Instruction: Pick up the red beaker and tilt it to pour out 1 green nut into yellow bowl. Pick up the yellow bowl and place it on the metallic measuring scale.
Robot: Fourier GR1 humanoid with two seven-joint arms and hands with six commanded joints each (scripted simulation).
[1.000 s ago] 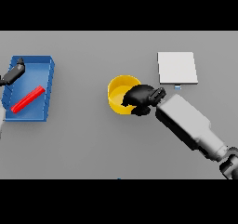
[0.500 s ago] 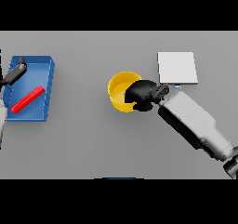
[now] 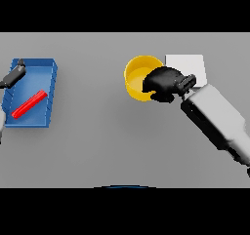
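- Carried toward the table's far right since earlier, the round yellow bowl [image 3: 139, 78] is now held just left of the flat square metallic scale [image 3: 188, 67].
- Right hand [image 3: 163, 83] curls round its rim.
- Left hand [image 3: 14, 74], fingers straight, hovers over the blue tray [image 3: 46, 117] holding a red beaker [image 3: 29, 104].

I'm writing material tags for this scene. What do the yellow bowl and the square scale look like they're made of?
Yellow bowl: probably plastic or glazed ware; uniform saturated yellow, smooth, no grain, gripped by the right hand.
Scale: a flat pale grey-white slab, even and nearly matte, no strong reflections; it could be brushed metal, though the look alone doesn't confirm it.
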